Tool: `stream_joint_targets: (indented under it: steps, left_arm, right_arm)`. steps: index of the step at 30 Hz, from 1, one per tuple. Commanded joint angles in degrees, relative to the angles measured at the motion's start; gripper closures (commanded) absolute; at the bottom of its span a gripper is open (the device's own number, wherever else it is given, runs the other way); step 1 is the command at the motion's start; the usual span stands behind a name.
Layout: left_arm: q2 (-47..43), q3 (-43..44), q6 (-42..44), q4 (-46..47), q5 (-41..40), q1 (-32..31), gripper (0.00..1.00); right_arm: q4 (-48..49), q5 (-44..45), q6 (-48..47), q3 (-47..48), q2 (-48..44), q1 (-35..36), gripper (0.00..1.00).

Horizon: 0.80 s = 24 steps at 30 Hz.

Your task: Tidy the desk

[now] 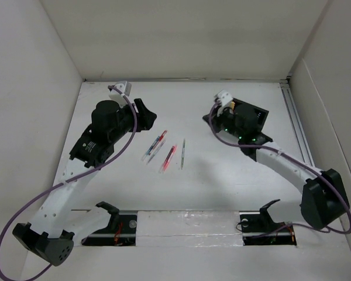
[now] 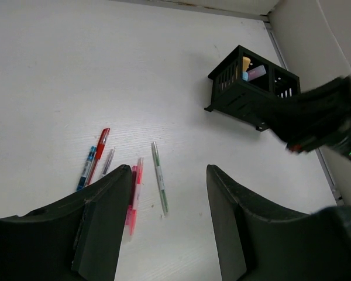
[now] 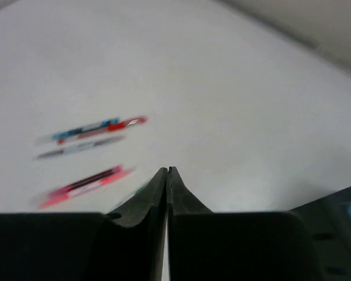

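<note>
Several pens lie loose in the middle of the white desk (image 1: 222,175): a blue and a red pen (image 1: 156,143), a pink pair (image 1: 168,157) and a green pen (image 1: 182,153). In the left wrist view they are the blue (image 2: 86,168), red (image 2: 98,155), pink (image 2: 134,193) and green (image 2: 159,184) pens. My left gripper (image 2: 167,172) is open and empty, held above the desk just left of the pens (image 1: 144,111). My right gripper (image 3: 168,170) is shut and empty. It hovers by the black compartmented box (image 2: 251,88), right of the pens (image 1: 210,120).
The black box (image 1: 254,117) stands at the back right, partly under my right wrist, with small items in one compartment. White panel walls (image 1: 35,88) border the desk on three sides. A metal rail (image 1: 298,129) runs along the right edge.
</note>
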Motion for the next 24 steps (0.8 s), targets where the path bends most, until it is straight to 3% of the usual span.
stream_joint_targets:
  steps: [1, 2, 5, 13, 24]
  left_arm:
    - [-1.51, 2.47, -1.84, -0.94, -2.00, -0.17, 0.51]
    - [-1.69, 2.38, -2.02, -1.21, -2.88, -0.17, 0.51]
    - [-2.56, 2.03, -4.21, -2.53, -6.99, -0.17, 0.52]
    - [-6.34, -0.77, -5.10, -3.23, -7.11, 0.35, 0.53]
    - [-8.10, -2.10, -2.90, -3.76, -7.72, -1.67, 0.53]
  right_arm:
    - [-10.12, 10.46, 0.34, -2.18, 2.13, 7.48, 0.94]
    - [-12.12, 11.26, 1.39, -1.40, 3.54, 10.11, 0.78]
    - [-14.24, 14.43, 3.33, 3.15, 10.30, 13.99, 0.46]
    - [-22.94, 20.84, 11.67, 19.34, 29.45, 18.83, 0.48]
    - [-28.84, 29.02, 20.90, 24.71, 36.68, 19.98, 0.60]
